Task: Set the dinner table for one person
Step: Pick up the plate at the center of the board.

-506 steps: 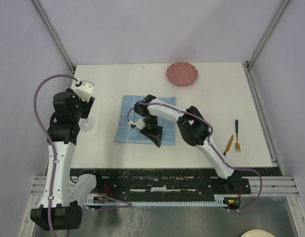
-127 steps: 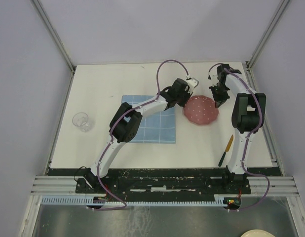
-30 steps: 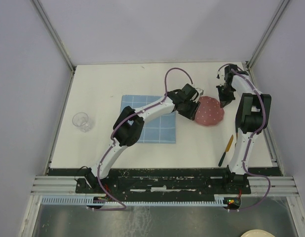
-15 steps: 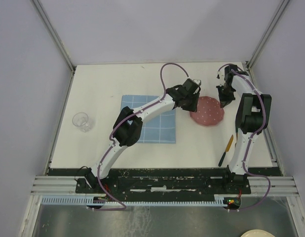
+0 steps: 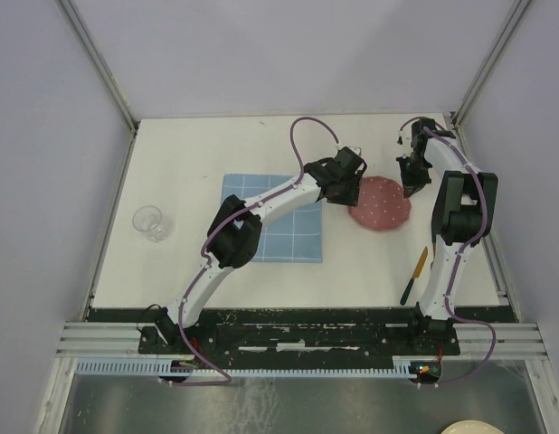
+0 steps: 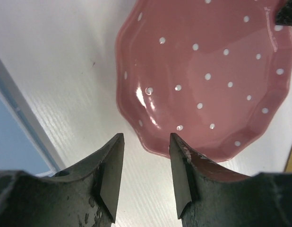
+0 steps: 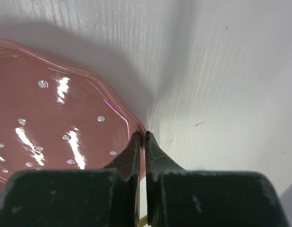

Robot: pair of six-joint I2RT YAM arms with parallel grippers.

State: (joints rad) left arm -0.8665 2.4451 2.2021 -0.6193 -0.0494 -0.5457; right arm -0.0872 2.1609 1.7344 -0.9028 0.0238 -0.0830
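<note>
The placemat (image 5: 279, 231) lies on the dinner table (image 5: 216, 145). My right gripper (image 7: 141, 137) pinches the rim of the plate (image 5: 381, 203), which sits just right of the placemat. My left gripper (image 6: 146, 138) stands open beside the plate, holding nothing. With the glass (image 5: 149, 221) well left and the knife (image 5: 415, 274) right, I judge 3 pieces unplaced.

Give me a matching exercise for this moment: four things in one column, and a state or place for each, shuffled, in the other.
1. pink plate
2. glass
3. blue placemat
4. left gripper

A. open, just off the plate's rim
B. rim pinched by the right gripper
C. alone, far left on the dinner table
D. the left arm reaches over it

Pairs: 1-B, 2-C, 3-D, 4-A
</note>
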